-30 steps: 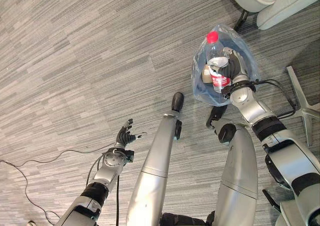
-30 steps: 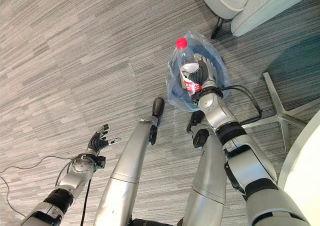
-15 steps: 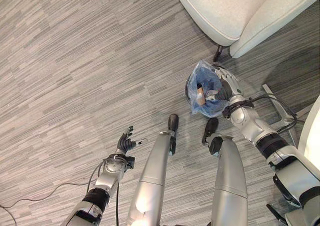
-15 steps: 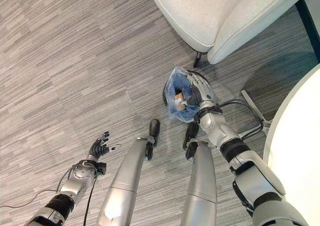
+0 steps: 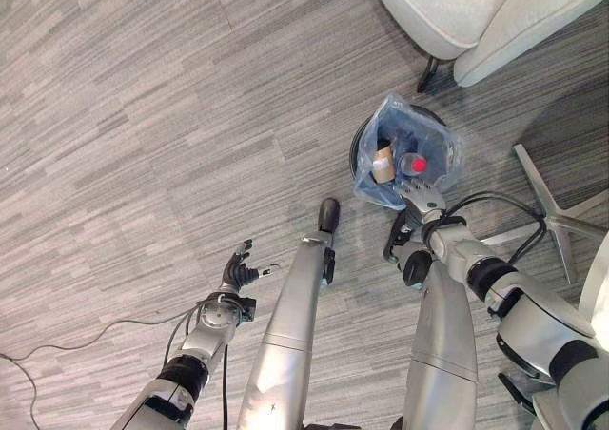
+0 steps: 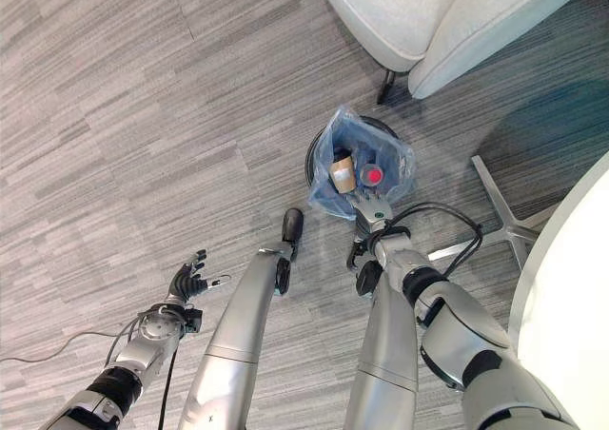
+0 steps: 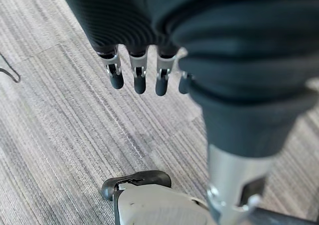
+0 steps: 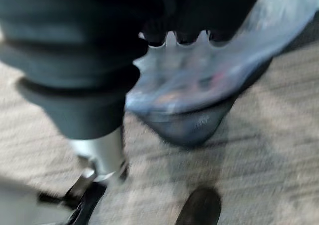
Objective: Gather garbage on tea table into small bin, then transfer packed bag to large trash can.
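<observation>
A small dark bin [image 5: 360, 147] is standing on the grey striped carpet [image 5: 143, 116], lined with a blue translucent bag [image 5: 447, 159] whose mouth is gaping open above the rim. Inside the bag a clear bottle with a red cap [image 5: 419, 165] is lying beside a brown cardboard piece [image 5: 383, 168], both just beyond the fingertips of the right hand [image 5: 420, 196]. That hand is hanging at the near edge of the bag, its fingers [image 6: 367, 205] reaching toward the plastic; they are open and not yet pinching the film, and in the right wrist view the blue bag [image 8: 209, 85] is showing just past the dark fingertips, though smeared. The left hand [image 5: 237, 270] is hovering over bare carpet, well apart from the bin, its fingers [image 7: 139, 79] spread loosely and relaxed, with nothing between them. A pale upholstered armchair [image 5: 476, 11] is standing beyond the bin, and the silver foot of a table base [image 5: 552, 211] is lying on the carpet off to the right hand's outer side.
</observation>
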You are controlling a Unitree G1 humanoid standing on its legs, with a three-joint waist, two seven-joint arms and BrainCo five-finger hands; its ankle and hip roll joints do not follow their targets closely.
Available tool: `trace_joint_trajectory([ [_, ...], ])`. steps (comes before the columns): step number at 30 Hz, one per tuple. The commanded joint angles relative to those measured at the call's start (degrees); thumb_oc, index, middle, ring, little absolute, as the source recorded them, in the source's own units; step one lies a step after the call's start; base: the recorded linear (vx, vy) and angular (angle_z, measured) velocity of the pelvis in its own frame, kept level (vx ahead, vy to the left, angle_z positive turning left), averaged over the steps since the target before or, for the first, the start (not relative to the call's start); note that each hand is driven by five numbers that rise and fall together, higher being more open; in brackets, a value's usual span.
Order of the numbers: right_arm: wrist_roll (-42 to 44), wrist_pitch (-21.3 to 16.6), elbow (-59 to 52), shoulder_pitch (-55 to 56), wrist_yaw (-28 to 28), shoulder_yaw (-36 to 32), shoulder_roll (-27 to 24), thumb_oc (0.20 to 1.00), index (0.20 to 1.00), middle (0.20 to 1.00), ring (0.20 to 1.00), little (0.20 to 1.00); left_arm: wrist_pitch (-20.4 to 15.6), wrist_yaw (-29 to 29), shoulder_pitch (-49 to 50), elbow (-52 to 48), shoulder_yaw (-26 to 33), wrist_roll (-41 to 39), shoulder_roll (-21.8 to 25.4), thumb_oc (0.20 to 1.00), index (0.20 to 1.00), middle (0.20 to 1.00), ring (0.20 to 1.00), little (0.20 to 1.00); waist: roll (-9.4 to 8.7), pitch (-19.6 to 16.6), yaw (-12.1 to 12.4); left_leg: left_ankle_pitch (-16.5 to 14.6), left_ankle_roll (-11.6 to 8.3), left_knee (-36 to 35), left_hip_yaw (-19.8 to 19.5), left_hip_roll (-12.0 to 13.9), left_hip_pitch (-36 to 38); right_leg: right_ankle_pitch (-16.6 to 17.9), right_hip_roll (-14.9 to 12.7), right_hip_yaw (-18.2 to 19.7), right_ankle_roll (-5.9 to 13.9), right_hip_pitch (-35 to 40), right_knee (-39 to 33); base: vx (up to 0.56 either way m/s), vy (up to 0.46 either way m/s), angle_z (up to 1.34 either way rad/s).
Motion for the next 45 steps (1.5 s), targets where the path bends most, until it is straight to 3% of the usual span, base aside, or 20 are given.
trace_joint_trajectory([
  [1, 2.79, -0.91, -4.37, 0.37, -1.3, -1.73, -2.72, 0.2, 0.2, 0.2, 0.2, 0.2, -1.26, 0.37, 1.81, -0.88, -0.22, 0.94, 1.23, 1.0, 1.0, 1.0, 1.0, 1.0, 1.92, -1.65, 0.4, 1.39, -0.72, -6.74, -2.16, -0.58, 0.27, -1.76, -0.67, -0.22, 4.67, 2.95, -5.53, -0.06, -0.006, -0.05],
  [10, 10.68, -3.12, -18.77, 0.81, -3.01, -10.02, -5.6, 0.2, 0.2, 0.2, 0.2, 0.2, -0.36, -0.68, 2.51, -1.85, 1.97, 0.85, 0.96, 1.0, 1.0, 1.0, 1.0, 1.0, 1.74, -2.6, 0.12, 2.25, -0.9, -12.22, -2.24, 0.73, 6.89, -0.35, 0.32, -1.28, 5.38, 9.38, -10.95, -0.06, -0.01, -0.05],
  [15, 23.39, -6.57, -30.44, 11.46, -0.29, -20.63, -1.71, 0.2, 0.2, 0.2, 0.2, 0.2, 0.67, -2.15, 4.18, -0.73, 3.83, 1.07, 0.17, 1.0, 1.0, 1.0, 1.0, 1.0, 0.61, -4.26, -0.97, 3.77, -1.3, -23.89, -2.57, 1.08, 23.52, 2.5, 1.05, -3.73, 6.63, 25.24, -22.17, -0.01, -0.004, 0.08],
  [18, 27.23, -7.56, -33.74, 15.02, 0.98, -23.32, -0.69, 0.2, 0.2, 0.2, 0.2, 0.2, 0.81, -2.56, 5.33, -1.07, 4.58, 1.13, 0.26, 1.0, 1.0, 1.0, 1.0, 1.0, 0.03, -3.97, -1.29, 4.1, -1.45, -26.79, -2.45, 1.34, 28.95, 3.5, 1.44, -4.46, 7.05, 30.64, -25.74, 0.05, 0.028, -0.11],
  [19, 32.17, -8.87, -39.06, 19.96, 2.98, -26.75, 0.85, 0.2, 0.2, 0.2, 0.2, 0.2, 1.22, -3.4, 7.59, -1.53, 6.22, 1.02, 0.02, 1.0, 1.0, 1.0, 1.0, 1.0, -1.01, -4.28, -2.13, 4.33, -1.54, -31.18, -2.12, 1.9, 36.91, 4.99, 1.92, -5.23, 7.78, 38.41, -30.9, 0.1, 0.039, -0.14],
  [21, 34.63, -9.52, -41.91, 22.97, 4.57, -28.44, 1.79, 0.2, 0.2, 0.2, 0.2, 0.2, 1.48, -3.95, 9.3, -1.83, 6.89, 1.08, -0.36, 1.0, 1.0, 1.0, 1.0, 1.0, -1.59, -4.43, -2.58, 6.12, -1.26, -34.26, -1.65, 2.03, 41.62, 7.63, 2.25, -6.01, 7.71, 43.48, -35.53, 0.05, 0.065, -0.04],
  [27, 39.52, -11.07, -47.98, 29.81, 7.96, -31.23, 4.08, 0.2, 0.2, 0.2, 0.2, 0.2, 2.25, -4.87, 13.7, -1.7, 8.89, 1.85, -1.11, 1.0, 1.0, 1.0, 1.0, 1.0, -3.37, -7.5, -3.9, 6.33, -1.52, -41.08, -0.21, 2.8, 54.44, 9.53, 3.85, -6.33, 8.9, 57.2, -44.79, 0.11, 0.052, -0.17],
  [32, 40.15, -11.59, -54.73, 34.59, 10.07, -33.78, 3.85, 0.2, 0.2, 0.2, 0.2, 0.2, 2.77, -5.89, 18.96, -3.21, 10.99, 4.21, -1.5, 1.0, 1.0, 1.0, 1.0, 1.0, -4.58, -12.75, -4.84, 5.65, -1.07, -46.97, 2.41, 2.43, 64.9, 11.19, 5.59, -4.27, 10.43, 66.77, -51.97, 0.16, 0.105, -0.25],
  [39, 40.54, -12.02, -59.12, 35.32, 12.15, -33.26, 4.65, 0.2, 0.2, 0.2, 0.2, 0.2, 2.83, -6.97, 22.32, -5.48, 12.12, 5.44, -0.98, 1.0, 1.0, 1.0, 1.0, 1.0, -4.24, -13.33, -3.83, 4.95, -0.33, -48.41, 4.72, 2.63, 69.39, 11.89, 5.71, -2.18, 11.57, 68.51, -51.25, 0.01, 0.062, -0.33],
  [41, 40.09, -12.82, -60.52, 33.38, 12.74, -31.74, 4.82, 0.2, 0.2, 0.2, 0.2, 0.2, 2.74, -6.92, 21.11, -5.83, 11.77, 5.86, -0.05, 1.0, 1.0, 1.0, 1.0, 1.0, -3.51, -11.56, -3.76, 5.89, 0.24, -47.12, 4.7, 3.64, 68.17, 9.36, 6.52, 0.78, 11.62, 66.38, -43.28, -0.2, -0.013, -0.25],
  [45, 38.8, -13.35, -61.69, 31.18, 12.34, -31.06, 4.27, 0.2, 0.2, 0.2, 0.2, 0.2, 2.31, -6.54, 20.23, -8.32, 11.61, 6.03, 1.1, 1.0, 1.0, 1.0, 1.0, 1.0, -2.69, -11.98, -3.45, 7.74, 0.5, -45.4, 3.88, 4.33, 64.47, 5.21, 9.65, 5.88, 10.17, 66.52, -35.45, -0.2, -0.065, 0.11],
])
